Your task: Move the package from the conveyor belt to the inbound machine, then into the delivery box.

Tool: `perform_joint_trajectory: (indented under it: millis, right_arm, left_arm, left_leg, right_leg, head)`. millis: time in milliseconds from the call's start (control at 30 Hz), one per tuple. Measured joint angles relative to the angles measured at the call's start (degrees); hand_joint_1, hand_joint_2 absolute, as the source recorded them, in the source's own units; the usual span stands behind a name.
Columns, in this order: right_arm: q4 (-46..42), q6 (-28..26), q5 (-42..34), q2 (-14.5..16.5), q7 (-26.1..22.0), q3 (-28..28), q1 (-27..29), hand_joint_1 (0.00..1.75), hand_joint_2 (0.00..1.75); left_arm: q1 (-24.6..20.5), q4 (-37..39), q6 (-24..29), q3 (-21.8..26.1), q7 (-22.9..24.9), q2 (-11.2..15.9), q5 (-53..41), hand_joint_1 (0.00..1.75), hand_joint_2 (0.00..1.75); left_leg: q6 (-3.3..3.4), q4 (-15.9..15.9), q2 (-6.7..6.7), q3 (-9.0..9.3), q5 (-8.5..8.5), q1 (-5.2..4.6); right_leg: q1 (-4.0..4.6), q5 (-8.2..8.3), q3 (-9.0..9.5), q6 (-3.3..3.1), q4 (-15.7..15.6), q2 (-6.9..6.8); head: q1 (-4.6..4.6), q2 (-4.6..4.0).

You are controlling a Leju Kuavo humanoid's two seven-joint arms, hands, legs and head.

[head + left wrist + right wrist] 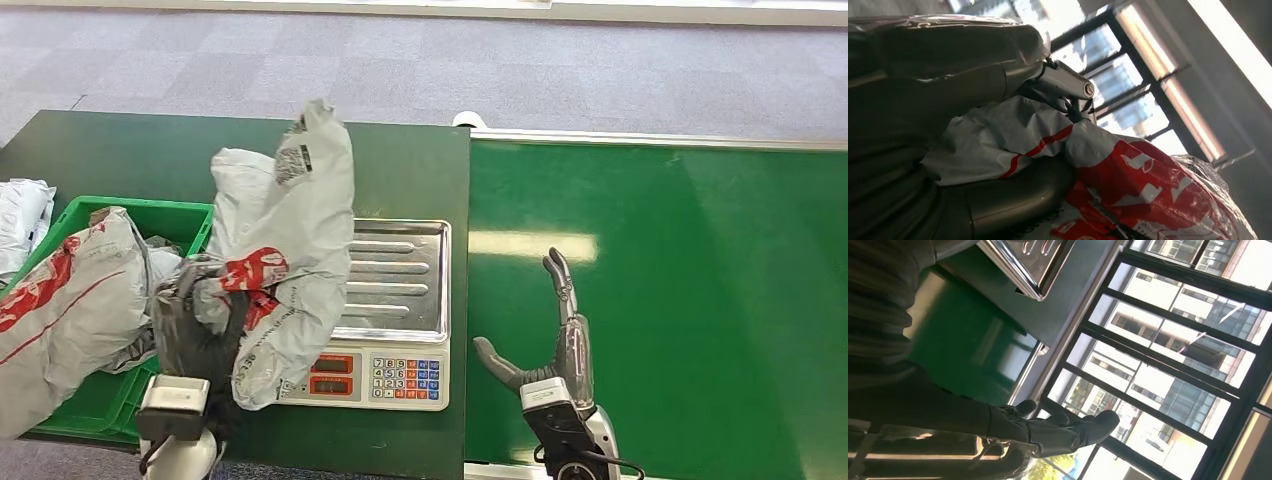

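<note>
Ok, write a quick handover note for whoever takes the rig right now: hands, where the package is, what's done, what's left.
Left hand grips the grey-and-red package, holding it up between the scale's tray and the green delivery box.
Right hand holds nothing, fingers apart, over the conveyor belt.
Done: package is off the belt.
Cannot tell whether it has been weighed.
Left: set it in the delivery box, which already holds another bag.
</note>
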Motion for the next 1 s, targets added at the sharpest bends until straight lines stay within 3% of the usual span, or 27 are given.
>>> perform_joint_trajectory:
  millis: [100,167,367,500,700,833,1000]
  right_arm:
    - [0.00,-0.33,-0.10,-0.02,-0.43,-0.33,0.62,0.00,1.75]
    - [0.00,-0.75,-0.36,-0.08,-0.76,-0.42,1.02,0.00,1.75]
    - [0.00,-1.24,-0.64,-0.17,-1.21,-0.67,1.77,0.00,1.75]
    - [0.00,-1.75,-0.67,-0.22,-1.28,-0.75,2.08,0.00,1.75]
    - [0.00,-2.18,-0.87,-0.25,-1.03,-0.72,2.27,0.00,1.75]
    - [0.01,-2.19,-0.91,-0.25,-0.97,-0.69,2.28,0.00,1.75]
    - [0.22,-2.20,-1.25,-0.31,-0.59,-0.20,1.92,0.00,1.75]
  left_arm:
    - [0.93,-4.05,7.33,1.39,-1.93,0.67,-2.05,1.75,1.75]
    - [1.80,-6.27,9.52,3.10,-4.64,0.75,-2.43,1.75,1.75]
    - [3.57,-10.55,10.15,8.21,-7.54,-0.41,-4.69,1.75,1.75]
    - [3.53,-12.09,10.16,13.89,-7.50,-3.39,-10.38,1.75,1.75]
    - [1.53,-10.34,10.16,28.83,-4.02,-7.00,-18.02,1.75,1.75]
    - [0.90,-9.26,10.16,33.92,-2.82,-7.96,-19.32,1.75,1.75]
    - [-2.12,-4.25,10.16,38.79,7.92,-6.83,-27.42,1.75,1.75]
  left_leg:
    - [-0.01,-0.01,0.00,0.00,-0.01,0.00]
    - [-0.01,-0.01,0.01,0.00,-0.01,0.00]
    - [0.00,-0.01,0.01,0.00,0.00,0.00]
    - [0.00,-0.01,0.01,0.00,0.00,0.00]
    - [-0.01,-0.01,0.08,0.03,0.00,0.05]
    - [-0.01,-0.01,0.08,0.00,-0.01,0.06]
    - [-0.01,-0.01,0.04,0.00,0.00,0.03]
  right_leg:
    - [0.00,0.00,0.00,0.00,0.00,0.00]
    - [0.00,-0.01,-0.01,0.00,0.00,0.00]
    - [0.00,-0.01,0.00,0.00,0.00,0.00]
    - [0.00,0.00,0.00,0.00,0.00,0.00]
    - [0.04,0.00,-0.03,-0.01,0.00,0.03]
    - [0.05,-0.01,-0.03,-0.01,0.00,0.03]
    - [0.03,-0.01,-0.01,-0.01,0.00,0.02]
  head:
    - [-0.01,0.00]
    - [0.00,0.00]
    - [0.00,0.00]
    - [0.00,0.00]
    - [-0.01,0.00]
    - [0.01,0.00]
    - [0.01,0.00]
